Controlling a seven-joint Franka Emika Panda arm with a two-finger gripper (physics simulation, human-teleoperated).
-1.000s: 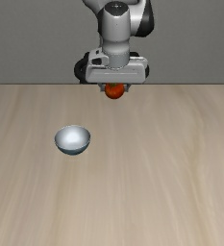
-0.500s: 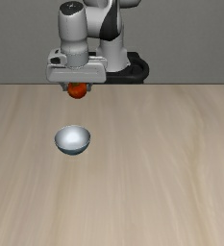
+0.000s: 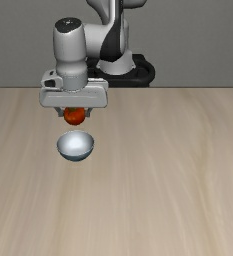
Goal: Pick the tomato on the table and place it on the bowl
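Note:
A red-orange tomato hangs in the air between the fingers of my gripper, which is shut on it. The tomato sits a short way above the silver metal bowl that rests on the wooden table toward the exterior view's left. The gripper points straight down, almost directly over the bowl. The bowl's inside holds nothing.
The robot's black base stands at the table's far edge, behind the arm. A grey wall runs along the back.
The arm has carried the tomato from the table's far middle toward the exterior view's left and forward, and lowered it to just above the bowl.

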